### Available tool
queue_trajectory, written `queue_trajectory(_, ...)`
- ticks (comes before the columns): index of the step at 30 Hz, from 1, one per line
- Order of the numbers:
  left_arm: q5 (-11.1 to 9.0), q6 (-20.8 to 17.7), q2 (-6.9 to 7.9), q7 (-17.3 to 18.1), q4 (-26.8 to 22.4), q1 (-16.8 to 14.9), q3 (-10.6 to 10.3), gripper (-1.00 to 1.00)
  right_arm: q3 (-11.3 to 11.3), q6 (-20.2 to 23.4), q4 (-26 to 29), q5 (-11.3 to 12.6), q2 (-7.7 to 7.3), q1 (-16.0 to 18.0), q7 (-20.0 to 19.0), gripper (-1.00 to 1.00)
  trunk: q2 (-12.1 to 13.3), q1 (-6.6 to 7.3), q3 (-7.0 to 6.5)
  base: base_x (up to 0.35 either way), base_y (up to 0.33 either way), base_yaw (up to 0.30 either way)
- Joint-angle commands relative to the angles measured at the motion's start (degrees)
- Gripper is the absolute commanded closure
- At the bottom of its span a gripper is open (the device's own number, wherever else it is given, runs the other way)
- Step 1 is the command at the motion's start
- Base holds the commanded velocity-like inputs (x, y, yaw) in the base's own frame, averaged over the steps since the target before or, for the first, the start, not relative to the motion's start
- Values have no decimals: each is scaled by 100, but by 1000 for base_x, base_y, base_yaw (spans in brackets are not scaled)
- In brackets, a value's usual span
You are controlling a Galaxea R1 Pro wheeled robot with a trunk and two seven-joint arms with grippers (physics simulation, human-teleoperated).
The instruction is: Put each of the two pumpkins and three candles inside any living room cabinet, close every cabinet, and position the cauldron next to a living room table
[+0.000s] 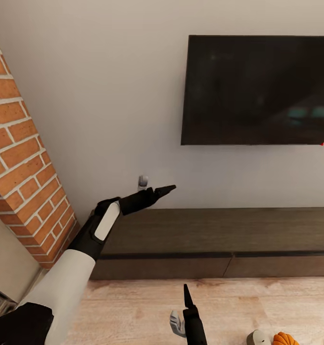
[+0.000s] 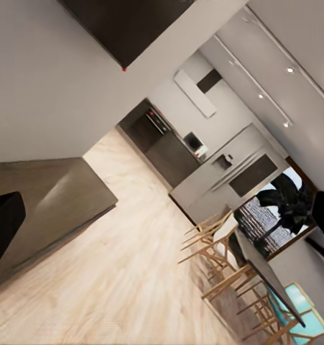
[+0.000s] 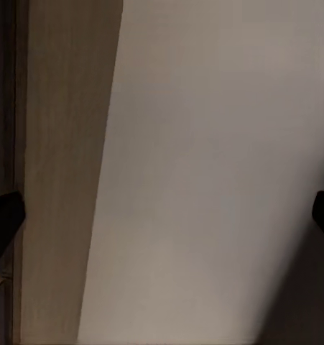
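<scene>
Dark-brown wood forms the long low cabinet (image 1: 219,239) along the pale wall, below a black wall-mounted screen (image 1: 257,91). All visible drawer fronts sit flush and closed. A red brick column (image 1: 23,167) stands at its left end.

Left claw (image 1: 164,190): raised on an extended arm above the cabinet's left portion, pointing to the right, along the wall. It holds nothing and touches nothing. Whether the fingers stand apart or together cannot be told.

Right claw (image 1: 186,294): low over the wooden floor (image 1: 133,311), in front of the cabinet. In the right wrist view its two dark fingertips (image 3: 3,219) sit at opposite edges, wide apart, with nothing between them.

One orange pumpkin (image 1: 285,339) lies on the floor near the right claw, with a grey candle (image 1: 258,338) just beside it. Both are outside the cabinet.
</scene>
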State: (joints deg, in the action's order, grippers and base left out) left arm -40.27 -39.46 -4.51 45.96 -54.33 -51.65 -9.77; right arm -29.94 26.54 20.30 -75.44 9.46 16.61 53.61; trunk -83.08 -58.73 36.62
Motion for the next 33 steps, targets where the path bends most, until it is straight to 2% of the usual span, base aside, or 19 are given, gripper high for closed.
queue_trajectory(1,1,3,8,0,-51,4,-6,-100,2,-13,0,1,-2,0,0,-100,0,0,0,79,0,0)
queue_trajectory(33,2,17,28,0,-245,41,-18,-100,-8,-178,1,3,-3,-9,26,-100,0,0,0,5,0,0)
